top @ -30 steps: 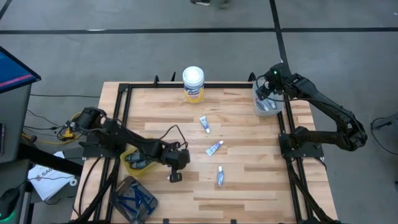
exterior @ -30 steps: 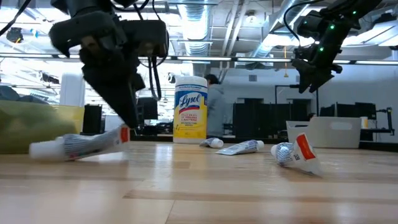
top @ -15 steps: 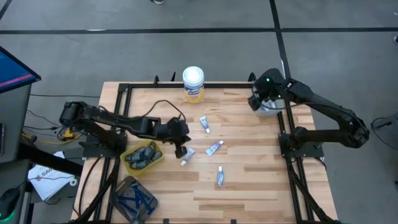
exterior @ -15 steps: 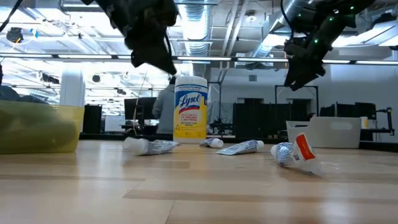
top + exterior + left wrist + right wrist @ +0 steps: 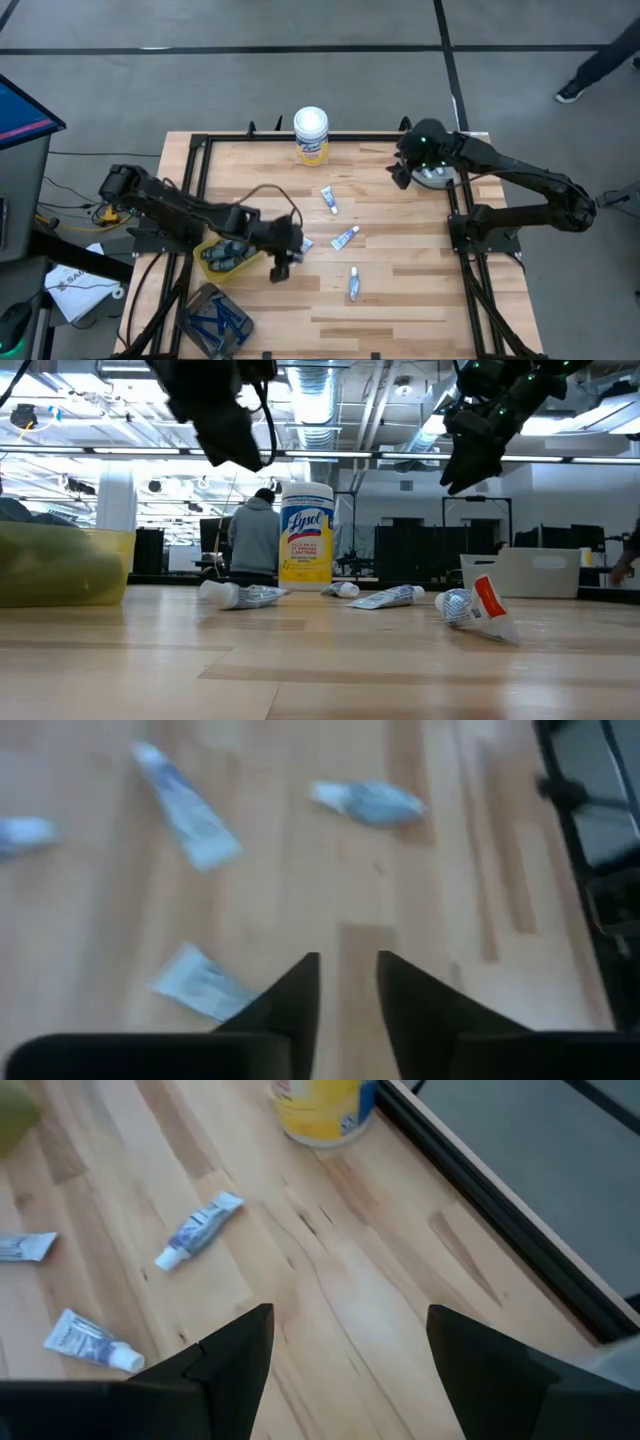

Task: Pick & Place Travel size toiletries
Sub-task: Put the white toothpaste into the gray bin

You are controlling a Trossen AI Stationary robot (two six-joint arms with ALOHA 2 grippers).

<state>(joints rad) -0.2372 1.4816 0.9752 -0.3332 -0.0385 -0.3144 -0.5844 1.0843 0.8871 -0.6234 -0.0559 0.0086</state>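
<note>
Several small white tubes with blue print lie flat on the wooden table: one point(image 5: 329, 199), one point(image 5: 344, 238), one point(image 5: 354, 284) and one point(image 5: 303, 244). My left gripper point(image 5: 281, 266) hovers just beside that last tube point(image 5: 200, 985), toward the near edge. It is raised off the table point(image 5: 225, 435), with a narrow empty gap between its fingers point(image 5: 348, 995). My right gripper point(image 5: 404, 172) hangs partly open point(image 5: 350, 1370) above the far right part of the table, left of the white bin point(image 5: 437, 177). Dark grey sticks fill the yellow tray point(image 5: 228, 255).
A tall white canister with a yellow label point(image 5: 311, 135) stands near the far edge. A tray of dark blue razor-like sticks point(image 5: 215, 318) sits at the near left corner. A black frame point(image 5: 200, 150) borders the table. A person point(image 5: 255, 540) stands in the room behind.
My left gripper carried a tube from the near left part of the table toward the far right and left it lying beside the other tubes. It then drew back toward the near edge. My right gripper moved from above the white bin toward the table's left.
</note>
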